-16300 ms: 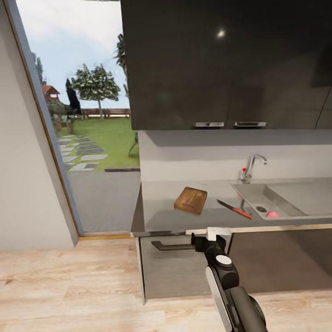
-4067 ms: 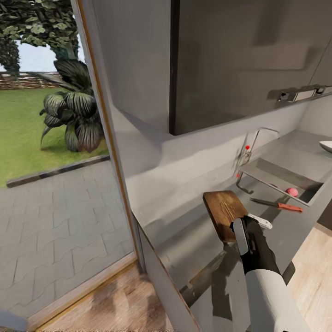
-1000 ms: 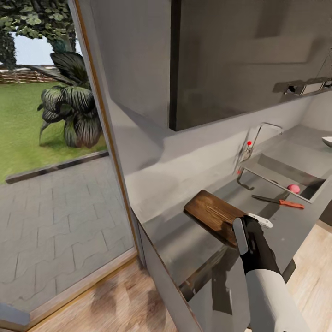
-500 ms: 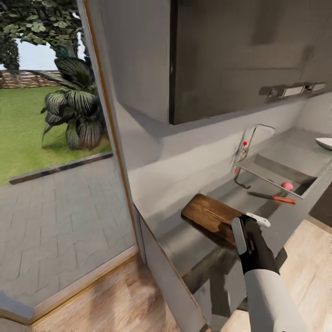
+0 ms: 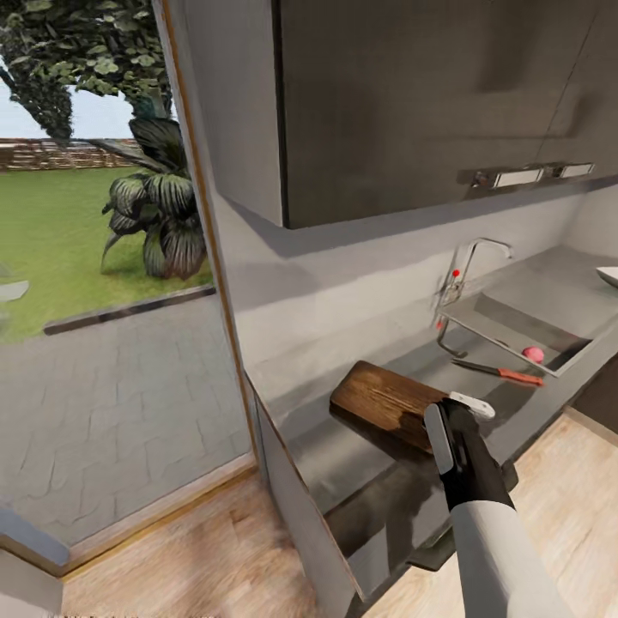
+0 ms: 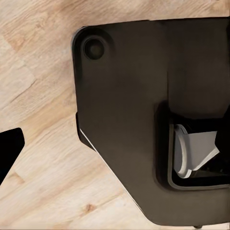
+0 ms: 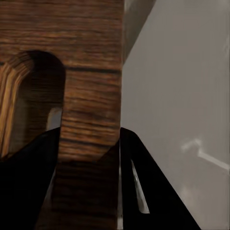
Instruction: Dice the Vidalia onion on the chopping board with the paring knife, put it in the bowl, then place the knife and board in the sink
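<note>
Right gripper (image 5: 453,419) clamping the near end of the chopping board (image 5: 386,402), dark fingers (image 7: 143,191) pinching the wood beside the oblong handle slot (image 7: 28,100) (one finger running up through the slot itself). Board lying low over the countertop (image 5: 343,446), long axis running from the gripper toward the far left, the free end aiming at the wall; resting on the worktop or raised slightly, impossible to tell. Further right, paring knife (image 5: 499,372) lying on the countertop just beside the near rim of the sink (image 5: 515,319), long axis following that rim, red-orange handle pointing right, dark blade pointing left toward the board. Pink round Vidalia onion (image 5: 533,354) sitting inside the basin, close to the knife's handle end. Curved faucet (image 5: 472,266) standing at the sink's far left corner. Edge of the white bowl (image 5: 608,275) peeking in at far right. Left gripper's jaw state: cannot tell, its wrist camera looking down at the robot's dark base (image 6: 143,120) over wooden floor (image 6: 43,76).
</note>
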Motion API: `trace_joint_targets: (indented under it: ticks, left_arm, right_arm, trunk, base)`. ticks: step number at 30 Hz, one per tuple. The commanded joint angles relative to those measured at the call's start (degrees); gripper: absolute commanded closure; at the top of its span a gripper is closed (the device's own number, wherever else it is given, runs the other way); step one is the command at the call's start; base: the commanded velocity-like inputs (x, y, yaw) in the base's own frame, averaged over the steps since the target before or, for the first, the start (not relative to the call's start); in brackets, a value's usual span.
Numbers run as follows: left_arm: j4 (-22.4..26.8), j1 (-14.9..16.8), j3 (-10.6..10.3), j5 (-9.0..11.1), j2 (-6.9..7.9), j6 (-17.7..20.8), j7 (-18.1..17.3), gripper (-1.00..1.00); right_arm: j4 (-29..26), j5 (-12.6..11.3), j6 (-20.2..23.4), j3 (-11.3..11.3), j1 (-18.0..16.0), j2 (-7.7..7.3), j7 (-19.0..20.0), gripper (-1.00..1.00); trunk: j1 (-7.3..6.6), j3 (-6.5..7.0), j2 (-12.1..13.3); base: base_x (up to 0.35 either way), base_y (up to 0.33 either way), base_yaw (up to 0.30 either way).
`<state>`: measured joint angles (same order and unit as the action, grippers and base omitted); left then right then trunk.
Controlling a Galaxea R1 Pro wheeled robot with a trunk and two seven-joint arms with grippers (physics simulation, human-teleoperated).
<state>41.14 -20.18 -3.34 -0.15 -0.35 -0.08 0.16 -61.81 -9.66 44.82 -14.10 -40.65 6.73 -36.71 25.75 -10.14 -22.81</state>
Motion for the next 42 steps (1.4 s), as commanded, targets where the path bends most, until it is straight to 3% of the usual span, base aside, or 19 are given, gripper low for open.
trace_joint_targets:
  ticks: [1, 34, 42]
  left_arm:
    - [0.0, -0.01, 0.0, 0.0, 0.0, -0.01, 0.02, -1.0]
    - [-1.88, 0.05, 0.0, -0.03, -0.18, -0.01, 0.02, -1.0]
    - [-2.5, 0.05, -0.09, -0.03, -0.49, -0.2, -0.07, -1.0]
  right_arm:
    - [-0.06, -0.53, 0.1, 0.07, -0.04, 0.02, -0.47, 1.0]
    - [-0.06, -0.62, 0.1, 0.56, -0.04, 0.13, 0.13, 1.0]
    - [-0.06, -0.63, 0.1, 2.49, -0.04, 0.13, 0.23, 1.0]
  trunk:
    - [0.04, -0.03, -0.11]
    - [0.04, 1.95, -0.11]
    - [0.04, 2.38, -0.11]
  base:
    - [0.0, -0.317, 0.214]
    - [-0.088, -0.31, 0.236]
    - [-0.054, -0.309, 0.245]
